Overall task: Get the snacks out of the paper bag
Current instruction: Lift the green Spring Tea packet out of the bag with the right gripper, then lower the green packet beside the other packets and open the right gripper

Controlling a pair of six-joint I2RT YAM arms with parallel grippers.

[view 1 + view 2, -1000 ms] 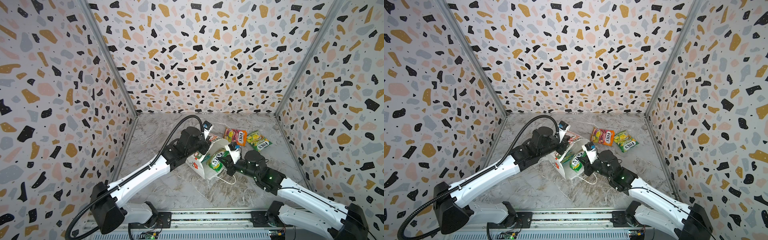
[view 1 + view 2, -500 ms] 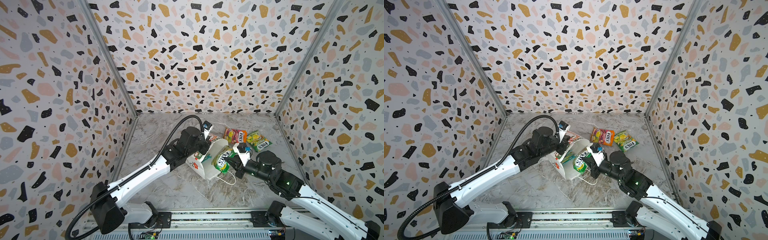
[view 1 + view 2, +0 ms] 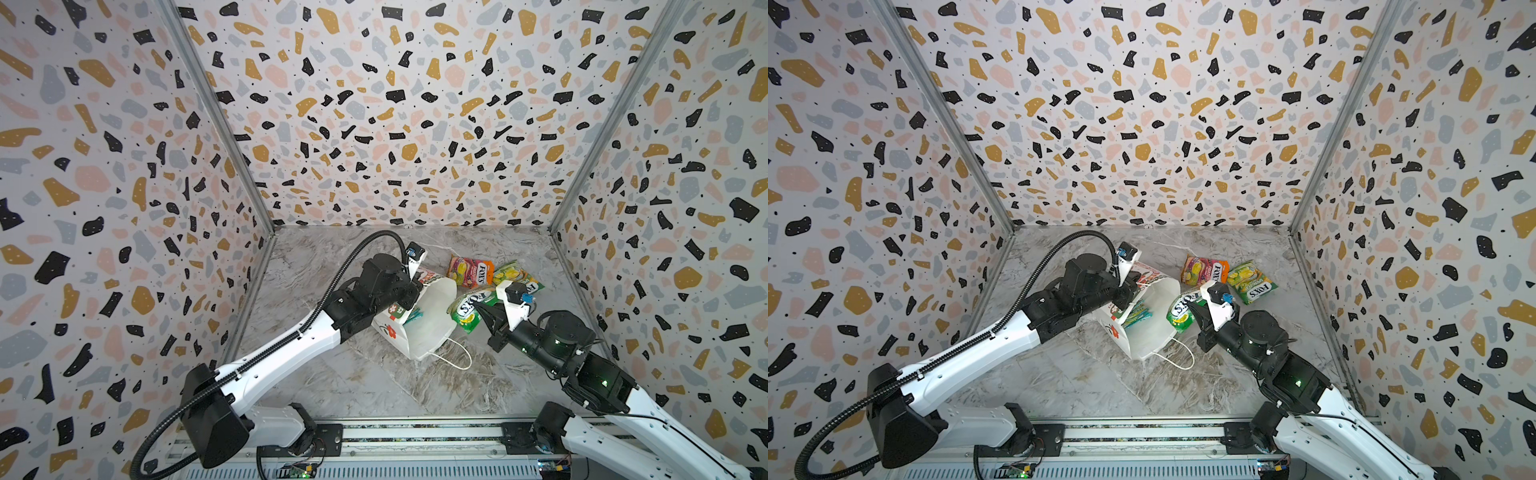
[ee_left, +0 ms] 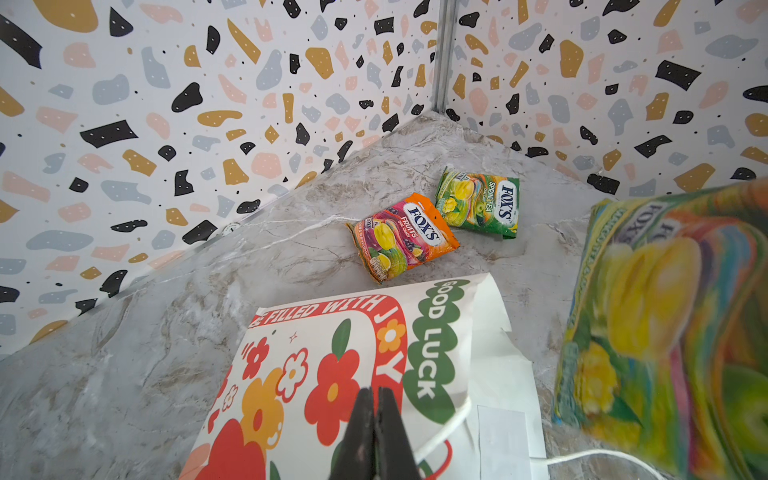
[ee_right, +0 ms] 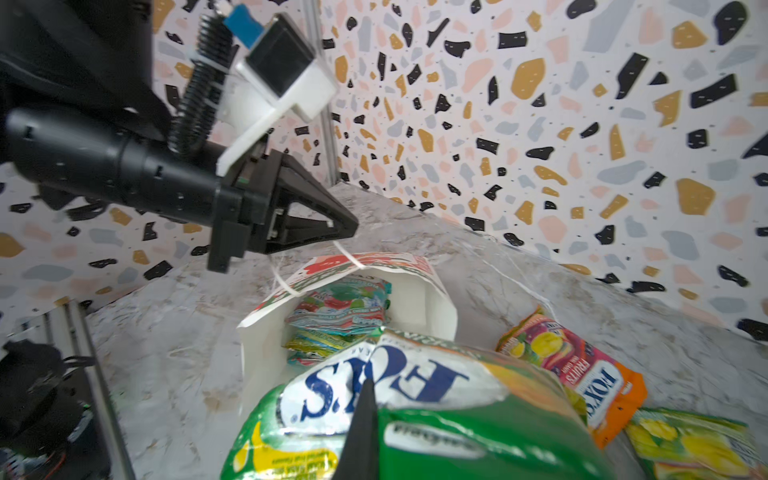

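Right end effector (image 3: 480, 309): I grip green FOX'S packet (image 3: 463, 309), just outside paper bag (image 3: 432, 328).
Left end effector (image 5: 351, 226): pinching its cord (image 5: 349, 255).

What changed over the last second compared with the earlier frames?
The right gripper, shut on a green packet, drew it rightward, away from the paper bag mouth. The left gripper stayed shut on the bag's cord handle. The bag, the orange-pink packet and the other green packet did not move.
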